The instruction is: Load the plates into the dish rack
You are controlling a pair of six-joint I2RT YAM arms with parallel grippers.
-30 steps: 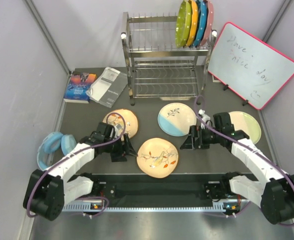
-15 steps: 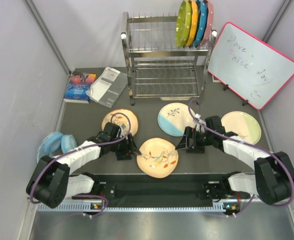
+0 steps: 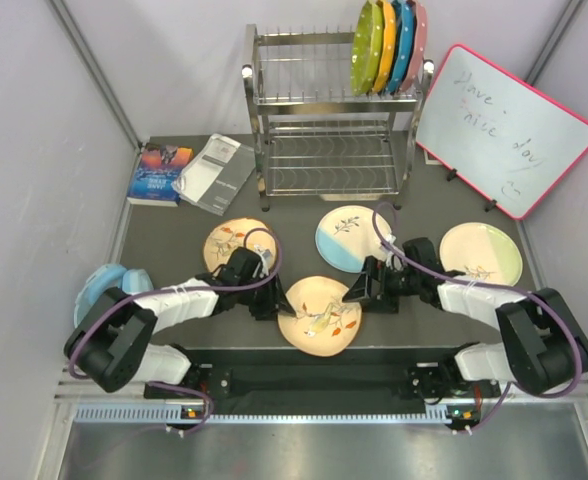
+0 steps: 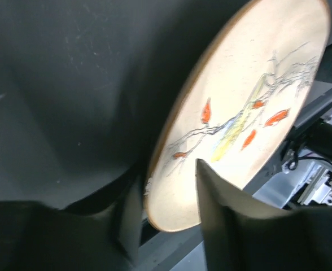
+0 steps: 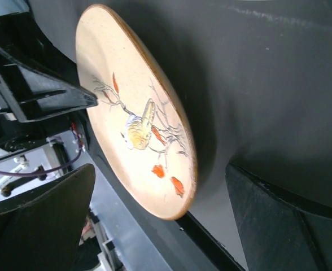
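- Left gripper straddled the rim of the orange plate, perhaps not yet clamped; a shallow bite risked a slip.
- Right gripper, jaws apart, stood opposite; a nudge could tip the plate.

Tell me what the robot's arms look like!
The left arm and right arm have white shells with chunky round black joints. A thin purple cable loops along each. The left gripper and right gripper are black, with two flat, wedge-shaped fingers.
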